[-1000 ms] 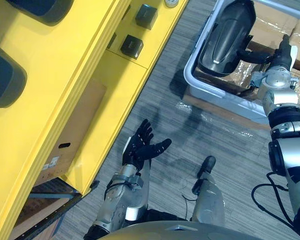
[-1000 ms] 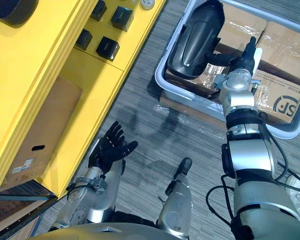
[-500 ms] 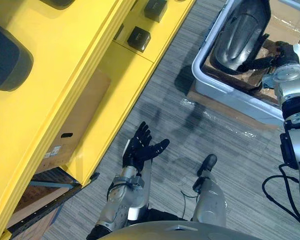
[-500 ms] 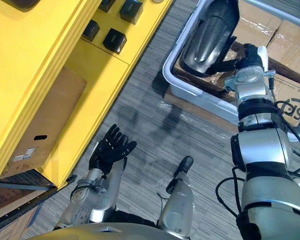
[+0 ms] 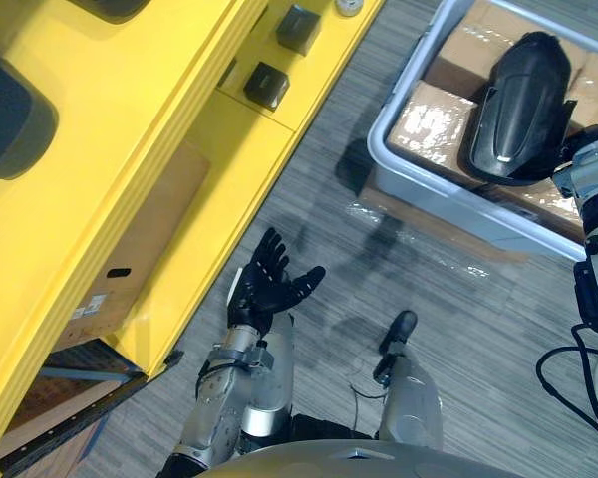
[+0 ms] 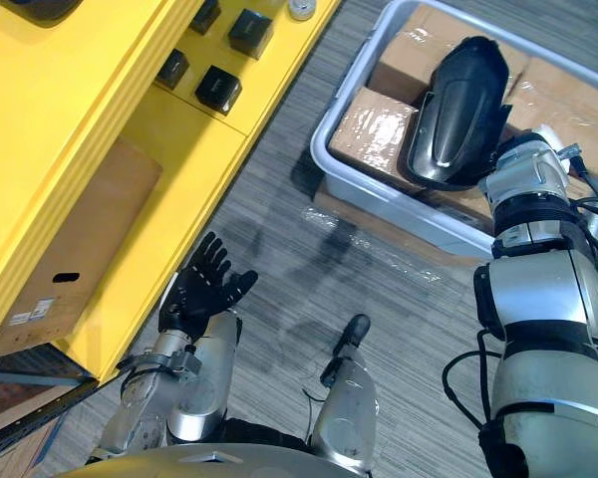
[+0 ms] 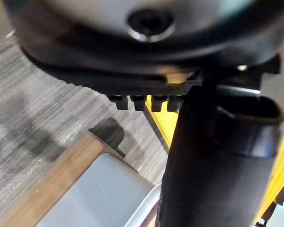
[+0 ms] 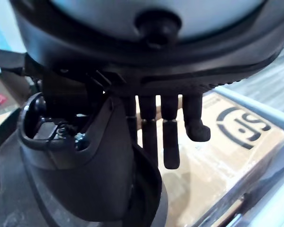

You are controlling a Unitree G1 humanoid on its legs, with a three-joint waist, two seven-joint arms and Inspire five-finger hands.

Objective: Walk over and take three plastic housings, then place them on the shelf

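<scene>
While the right hand point(image 8: 85, 161) clamps thumb and curled fingers on the black housing point(image 6: 456, 110), boxes point(image 6: 374, 129) in a grey bin point(image 6: 379, 194) lie beneath it. Left hand point(image 5: 264, 289) is spread open, the yellow shelf point(image 5: 130, 119) to its left.

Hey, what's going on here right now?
The robot's right hand grips a black plastic housing at the grey bin of cardboard boxes. Its left hand is held out open, palm inward, above the carpet beside the yellow shelf. The housing has not reached the shelf yet.
</scene>
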